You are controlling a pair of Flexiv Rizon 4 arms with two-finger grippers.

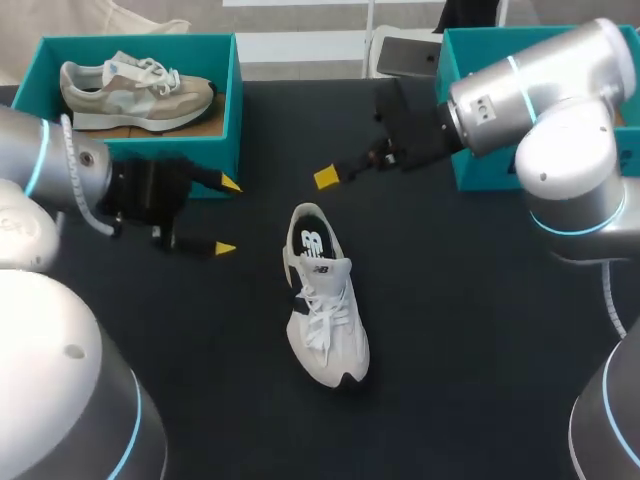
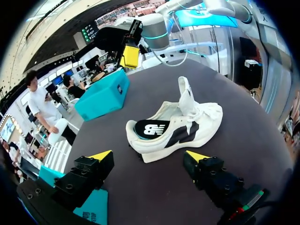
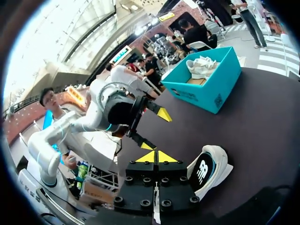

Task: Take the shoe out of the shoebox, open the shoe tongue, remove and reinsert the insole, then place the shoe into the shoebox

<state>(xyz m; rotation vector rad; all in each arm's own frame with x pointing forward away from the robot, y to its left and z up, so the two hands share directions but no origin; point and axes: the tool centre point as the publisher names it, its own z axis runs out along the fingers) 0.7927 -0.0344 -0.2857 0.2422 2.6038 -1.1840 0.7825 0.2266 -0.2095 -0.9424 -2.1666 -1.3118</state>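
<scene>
A white shoe (image 1: 322, 300) lies on the black table's middle, heel toward the back, with a black insole (image 1: 312, 243) showing inside. My left gripper (image 1: 227, 216) stands open to the shoe's left, apart from it. In the left wrist view the shoe (image 2: 178, 126) lies just ahead of the wide-open left gripper (image 2: 149, 156), its tongue sticking up. My right gripper (image 1: 326, 177) hovers behind the shoe's heel, shut on nothing. In the right wrist view the right gripper (image 3: 154, 157) has its yellow tips together, and the shoe (image 3: 208, 171) lies beside and below it.
A teal shoebox (image 1: 236, 110) at the back left holds a beige shoe (image 1: 135, 90). A second teal box (image 1: 470, 100) stands at the back right, partly behind my right arm. Bare black tabletop surrounds the white shoe.
</scene>
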